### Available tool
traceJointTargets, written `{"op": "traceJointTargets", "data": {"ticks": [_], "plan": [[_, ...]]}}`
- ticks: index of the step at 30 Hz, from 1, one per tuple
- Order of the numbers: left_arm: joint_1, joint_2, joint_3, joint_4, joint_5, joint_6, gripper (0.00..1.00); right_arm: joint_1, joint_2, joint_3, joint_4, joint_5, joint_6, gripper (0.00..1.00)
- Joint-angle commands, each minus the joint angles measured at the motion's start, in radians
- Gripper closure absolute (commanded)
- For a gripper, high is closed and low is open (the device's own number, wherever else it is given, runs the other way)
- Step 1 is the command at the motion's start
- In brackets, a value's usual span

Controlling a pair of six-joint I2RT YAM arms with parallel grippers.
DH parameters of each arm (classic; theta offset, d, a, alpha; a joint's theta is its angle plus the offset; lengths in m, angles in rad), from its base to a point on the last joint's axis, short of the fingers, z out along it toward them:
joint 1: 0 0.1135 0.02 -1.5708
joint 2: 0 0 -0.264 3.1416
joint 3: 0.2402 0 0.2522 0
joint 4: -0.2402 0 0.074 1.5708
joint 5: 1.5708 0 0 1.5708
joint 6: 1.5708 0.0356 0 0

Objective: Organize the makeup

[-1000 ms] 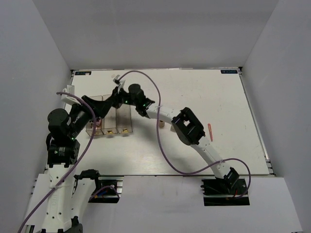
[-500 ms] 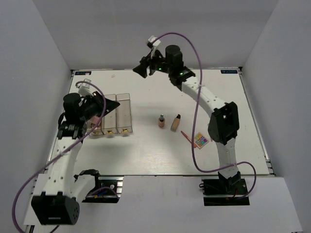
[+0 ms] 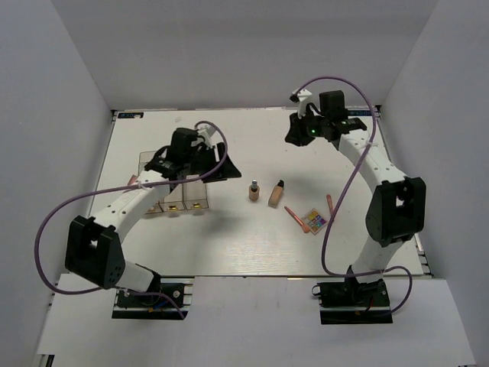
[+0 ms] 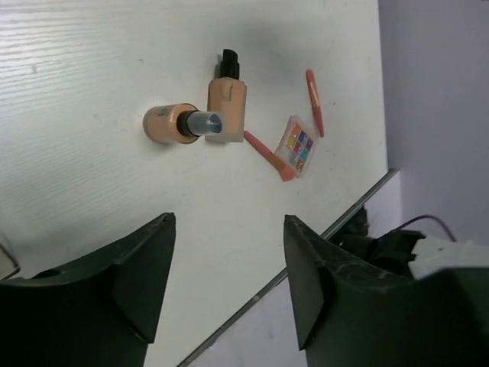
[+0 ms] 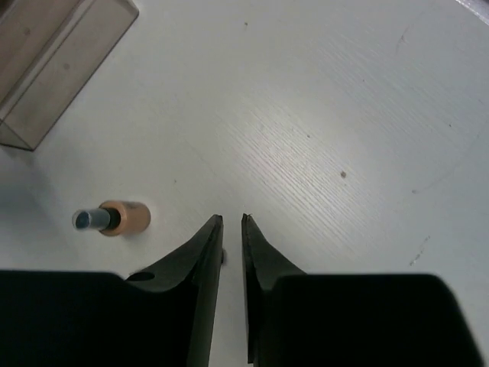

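The makeup lies right of the table's middle: a beige bottle with a clear cap (image 3: 254, 189), a beige dark-capped bottle (image 3: 275, 193), a pink-red brush (image 3: 293, 216), a multicolour palette (image 3: 314, 220) and a second brush (image 3: 330, 206). The left wrist view shows the clear-capped bottle (image 4: 182, 125), the dark-capped bottle (image 4: 228, 99), the palette (image 4: 296, 145) and both brushes (image 4: 263, 153) (image 4: 314, 102). My left gripper (image 3: 228, 173) (image 4: 229, 222) is open and empty, raised left of the bottles. My right gripper (image 3: 293, 135) (image 5: 232, 218) is shut and empty, high over the back right.
The clear three-compartment box (image 3: 174, 186) stands at the left under my left arm, with gold knobs on its near ends. Its corner shows in the right wrist view (image 5: 53, 69), as does the clear-capped bottle (image 5: 114, 218). Purple cables loop over both arms.
My right arm swung from over the box to the back middle, then the back right. My left arm swung from the far left across the box toward the middle.
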Motion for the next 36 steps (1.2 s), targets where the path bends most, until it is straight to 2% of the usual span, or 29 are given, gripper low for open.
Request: {"op": "traceJointTargets", "data": {"ticks": [1, 3, 4, 8, 9, 15, 28, 31, 36], "plan": [[-0.093, 0.036, 0.06, 0.005, -0.112, 0.048, 0.29, -0.04, -0.112, -0.071, -0.017, -0.015, -0.031, 0.76], [-0.143, 0.06, 0.068, 0.021, -0.132, 0.059, 0.27, -0.071, -0.133, -0.105, -0.025, -0.018, -0.037, 0.69], [-0.16, 0.073, 0.075, 0.024, -0.146, 0.061, 0.26, -0.077, -0.141, -0.117, -0.028, -0.021, -0.042, 0.6], [-0.243, 0.131, 0.13, -0.004, -0.276, 0.073, 0.23, -0.108, -0.182, -0.168, -0.043, -0.018, -0.054, 0.48], [-0.258, 0.158, 0.143, -0.016, -0.346, 0.076, 0.23, -0.112, -0.186, -0.183, -0.042, -0.02, -0.052, 0.47], [-0.335, 0.277, 0.253, -0.094, -0.569, 0.082, 0.23, -0.132, -0.202, -0.21, -0.037, -0.035, -0.034, 0.46], [-0.396, 0.436, 0.347, -0.128, -0.672, 0.131, 0.21, -0.154, -0.195, -0.21, -0.036, -0.04, -0.031, 0.46], [-0.396, 0.473, 0.365, -0.133, -0.675, 0.136, 0.16, -0.154, -0.192, -0.208, -0.036, -0.046, -0.031, 0.46], [-0.406, 0.505, 0.384, -0.123, -0.653, 0.139, 0.16, -0.157, -0.19, -0.208, -0.036, -0.045, -0.029, 0.45]]}}
